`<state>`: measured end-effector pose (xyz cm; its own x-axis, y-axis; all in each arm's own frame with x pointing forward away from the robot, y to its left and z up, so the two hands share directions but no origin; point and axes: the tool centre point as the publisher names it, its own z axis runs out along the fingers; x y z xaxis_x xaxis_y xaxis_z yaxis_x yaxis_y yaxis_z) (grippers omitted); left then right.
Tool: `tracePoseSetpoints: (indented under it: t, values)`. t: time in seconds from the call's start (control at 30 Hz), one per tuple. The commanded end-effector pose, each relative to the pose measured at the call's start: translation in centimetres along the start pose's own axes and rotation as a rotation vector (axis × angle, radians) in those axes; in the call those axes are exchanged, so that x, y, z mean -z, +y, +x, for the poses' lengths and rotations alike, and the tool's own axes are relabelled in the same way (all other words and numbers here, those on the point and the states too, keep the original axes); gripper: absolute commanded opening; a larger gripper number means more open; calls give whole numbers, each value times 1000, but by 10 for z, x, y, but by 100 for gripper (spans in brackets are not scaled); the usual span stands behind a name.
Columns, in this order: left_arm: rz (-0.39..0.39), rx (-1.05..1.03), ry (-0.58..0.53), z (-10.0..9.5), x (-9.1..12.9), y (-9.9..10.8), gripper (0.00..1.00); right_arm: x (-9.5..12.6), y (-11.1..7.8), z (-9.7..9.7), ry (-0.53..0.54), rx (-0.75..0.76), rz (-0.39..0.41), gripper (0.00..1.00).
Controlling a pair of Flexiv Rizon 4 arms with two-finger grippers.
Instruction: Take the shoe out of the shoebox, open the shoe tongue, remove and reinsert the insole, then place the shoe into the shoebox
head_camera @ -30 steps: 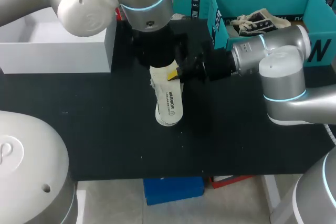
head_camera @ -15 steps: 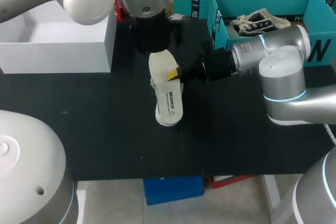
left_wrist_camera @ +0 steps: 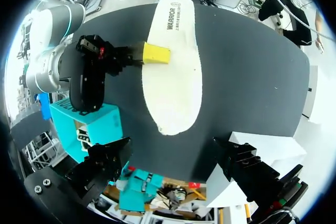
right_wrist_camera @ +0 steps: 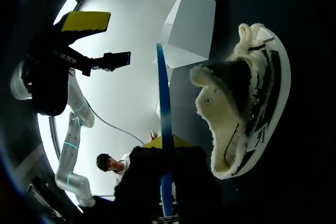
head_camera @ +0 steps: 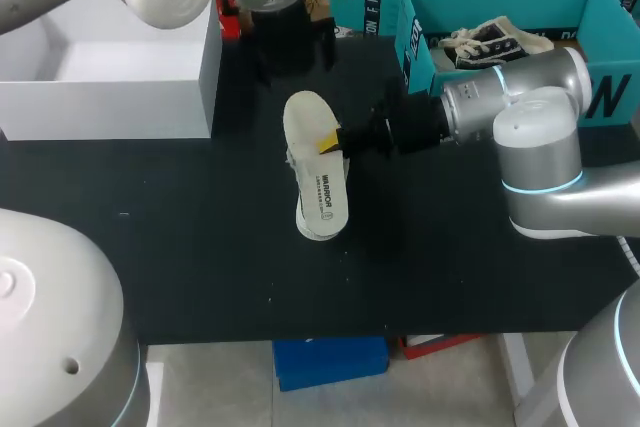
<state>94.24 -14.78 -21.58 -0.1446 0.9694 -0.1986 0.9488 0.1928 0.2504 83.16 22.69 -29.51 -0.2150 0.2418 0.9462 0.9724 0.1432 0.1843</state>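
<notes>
Currently: one insole (head_camera: 318, 192), one shoe (head_camera: 495, 39) inside one teal shoebox (head_camera: 418, 42).

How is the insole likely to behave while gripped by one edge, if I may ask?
The insole shows as a thin sliver in the right wrist view, so it is probably light and bendy. Pinched at one side by the right gripper, it looks flat, so it likely holds its shape.

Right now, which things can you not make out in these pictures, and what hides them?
Head view: the shoe lies almost wholly under the insole.
Head view: the left hand is partly behind its own wrist.
Head view: the lower finger of the right hand is under the insole.
Right wrist view: the insole shows edge-on, its face unseen.
</notes>
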Motion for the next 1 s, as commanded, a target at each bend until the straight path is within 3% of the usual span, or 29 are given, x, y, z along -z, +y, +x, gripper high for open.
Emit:
tracePoseSetpoints:
  t: [0.03,0.27,1.0]
  values:
    - [5,2,-9,1,-6,7,100,-1,0,0,-1,-1,-1,0]
    - [2,1,-10,1,-4,2,100,-1,0,0,-1,-1,-1,0]
    - [12,-30,0,0,10,-92,100,-1,0,0,-1,-1,-1,0]
